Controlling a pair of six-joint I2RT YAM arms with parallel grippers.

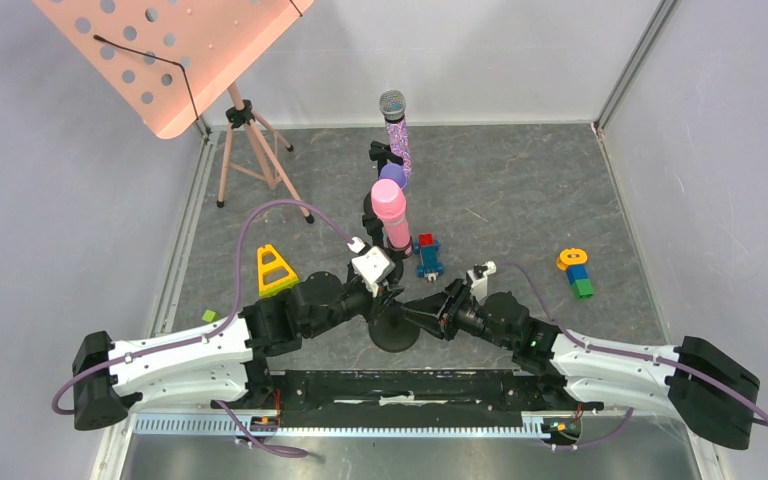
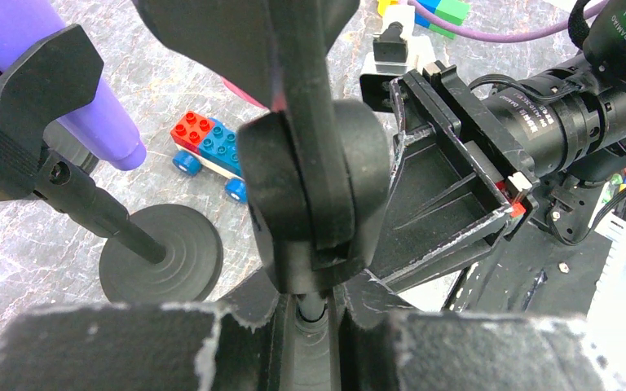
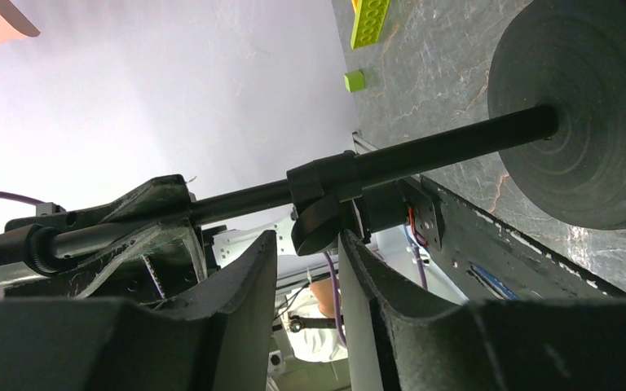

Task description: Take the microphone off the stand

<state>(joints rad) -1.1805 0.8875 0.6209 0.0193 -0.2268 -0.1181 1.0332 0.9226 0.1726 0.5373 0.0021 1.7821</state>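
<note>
A pink microphone (image 1: 388, 210) stands upright in the clip of a black stand, whose round base (image 1: 395, 332) sits between my arms. My left gripper (image 1: 385, 293) is shut on the stand's thin pole (image 2: 324, 308), just below the black clip joint (image 2: 310, 195). My right gripper (image 1: 412, 312) comes from the right; its fingers stand narrowly apart with the stand's round clamp knob (image 3: 319, 232) between the tips (image 3: 308, 244). The pole (image 3: 456, 142) and base (image 3: 587, 106) show in the right wrist view. The microphone itself is nearly hidden in both wrist views.
Two more stands (image 2: 161, 252) behind hold a purple microphone (image 1: 392, 172) and a sparkly one (image 1: 395, 130). A toy car (image 1: 428, 255), yellow triangle (image 1: 274, 270), brick stack (image 1: 575, 272) and green brick (image 1: 208, 316) lie on the table. A pink music stand (image 1: 175, 50) is at back left.
</note>
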